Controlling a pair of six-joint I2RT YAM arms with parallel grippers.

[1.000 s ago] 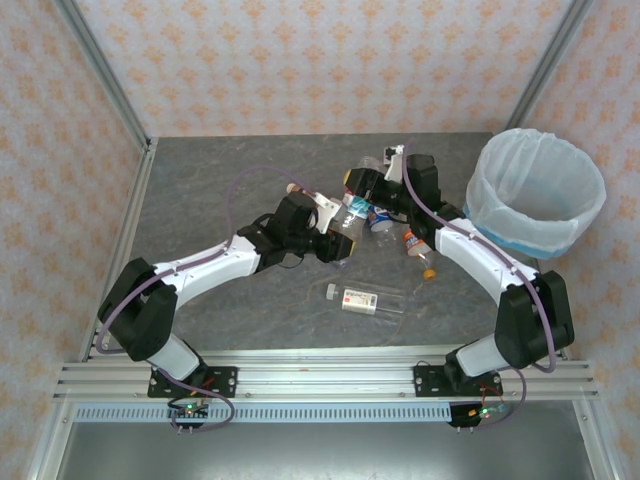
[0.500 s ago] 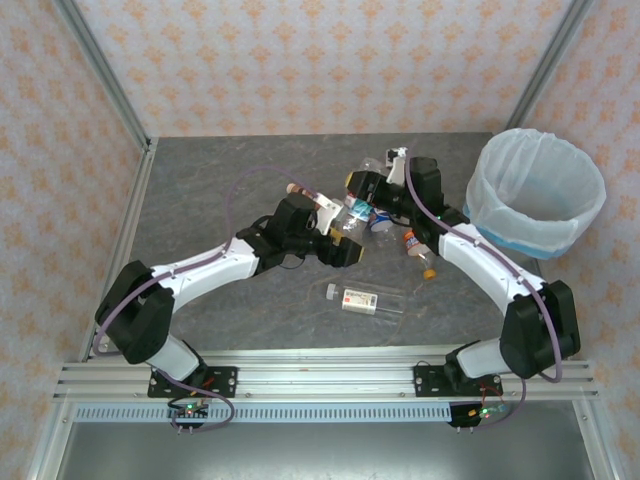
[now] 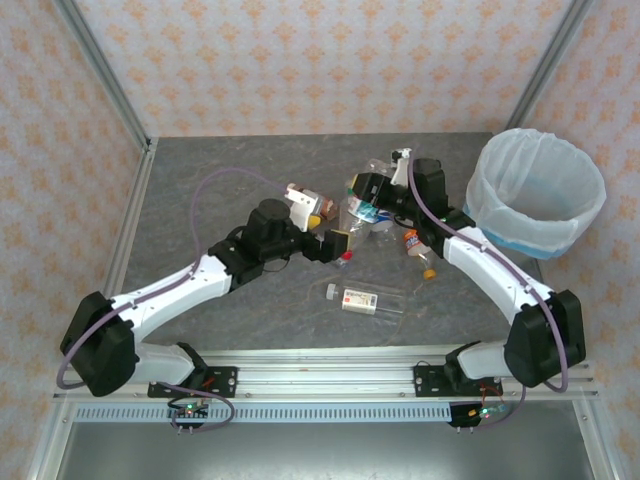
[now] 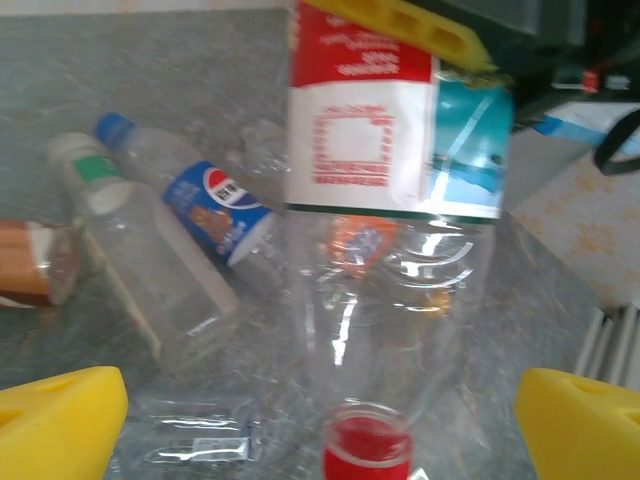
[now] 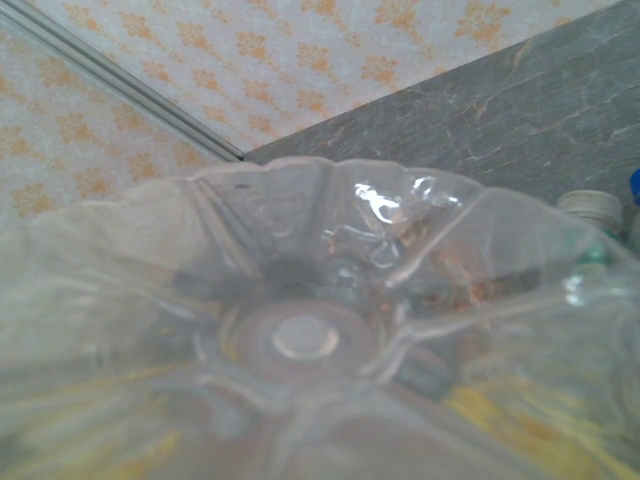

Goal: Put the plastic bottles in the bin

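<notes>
The red-capped bottle (image 4: 390, 150), clear with a red-and-white label, hangs above the middle of the table (image 3: 200, 180), cap pointing toward the near edge. Its base end is pinched by the right gripper (image 3: 365, 200). In the left wrist view one of that gripper's yellow fingers presses across the label end, and in the right wrist view the bottle's moulded base sits right up against the lens.

The change is at the cap end. A second ago the left gripper (image 4: 320, 425) was clamped on this bottle. Now its jaws stand fully apart, with the yellow tips clear of the plastic on both sides, and the gripper has risen a little. The handover looks complete, and the bottle's weight rests with the right arm alone.

The bin (image 3: 480, 190) stands at the far right corner, well apart from the bottle, so this bottle is not yet in and the carry falls to the right arm.

Under and around the held bottle, other bottles still wait on the table. A Pepsi bottle (image 4: 215, 215) lies beside a white-capped bottle (image 4: 120, 250), and a third bottle (image 3: 365, 298) lies nearer the near edge.
</notes>
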